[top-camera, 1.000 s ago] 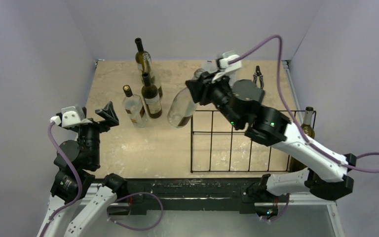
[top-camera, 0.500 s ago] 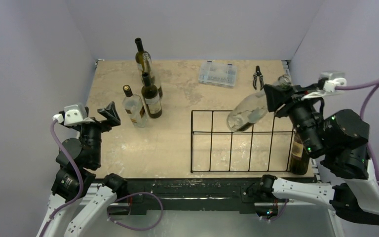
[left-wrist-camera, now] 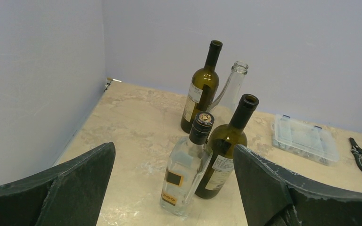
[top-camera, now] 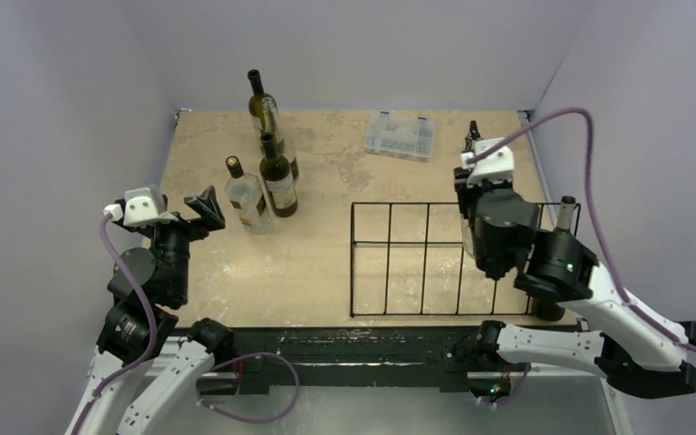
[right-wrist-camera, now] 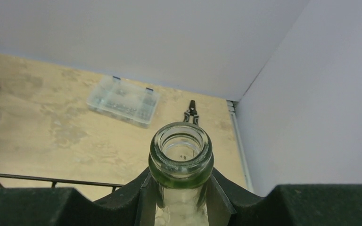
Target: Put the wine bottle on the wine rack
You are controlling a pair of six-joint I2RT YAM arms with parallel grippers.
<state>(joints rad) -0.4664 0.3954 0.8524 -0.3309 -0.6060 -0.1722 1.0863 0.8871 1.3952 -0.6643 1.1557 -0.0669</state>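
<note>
1. The wine rack (top-camera: pixel 388 263) sits lower right in the overhead view.
2. The right arm (top-camera: pixel 562 267) has swung over from the rack's upper-left corner to its right end in the last second.
3. The wine bottle (right-wrist-camera: pixel 181 175), the clear one, was tilted a moment ago. Now it hangs neck-up over the right-hand slots, though I can't tell if its base is in one yet. I'd guess lowering comes next.
4. The right gripper (right-wrist-camera: pixel 181 193) is clamped on that bottle's neck.
5. The left gripper (top-camera: pixel 202 208) idles at left, fingers spread wide, holding nothing.
</note>
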